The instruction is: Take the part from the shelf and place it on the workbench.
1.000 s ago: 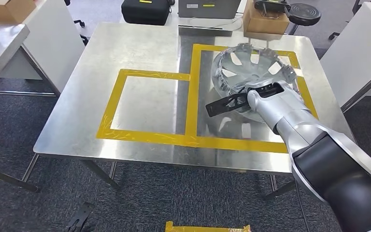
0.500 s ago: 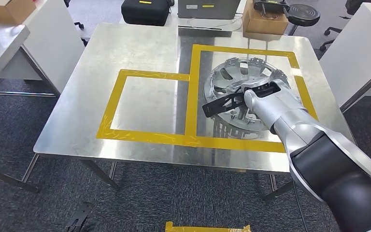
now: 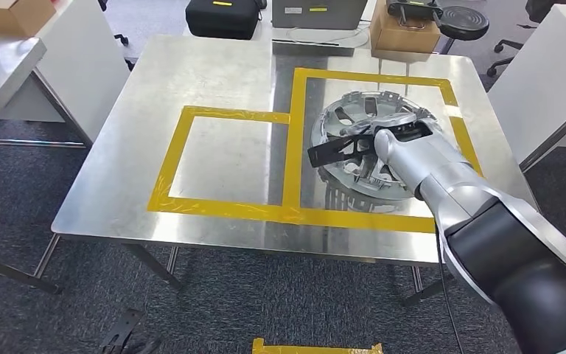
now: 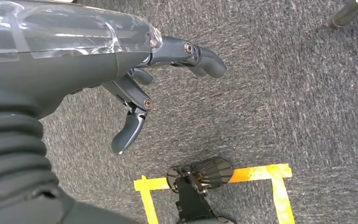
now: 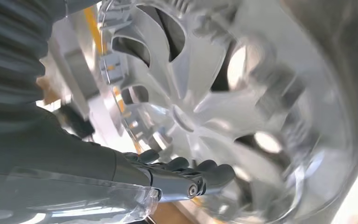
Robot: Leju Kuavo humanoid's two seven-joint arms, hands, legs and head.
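The part is a silver wheel cover [image 3: 372, 103] lying nearly flat on the steel workbench [image 3: 214, 81], inside the larger yellow tape square [image 3: 372, 75]. My right hand [image 3: 390, 144] reaches over its near side and is open above it, a dark finger sticking out toward the middle of the table. In the right wrist view the wheel cover [image 5: 205, 107] is blurred and close, with my right hand's [image 5: 177, 175] fingers stretched out in front of it. My left hand [image 4: 135, 84] hangs over grey carpet, fingers apart, holding nothing.
A smaller yellow tape rectangle [image 3: 228, 114] marks the bench's left half. Behind the bench stand a black case [image 3: 221, 16], a cardboard box [image 3: 405, 33] and a stool [image 3: 463, 18]. Another steel table [image 3: 0, 66] is at the left, a white panel [image 3: 553, 66] at the right.
The wheel cover was tilted up on edge one second ago; my right hand has lowered it until it lies almost flat on the bench. The hand moved slightly down and left with it.
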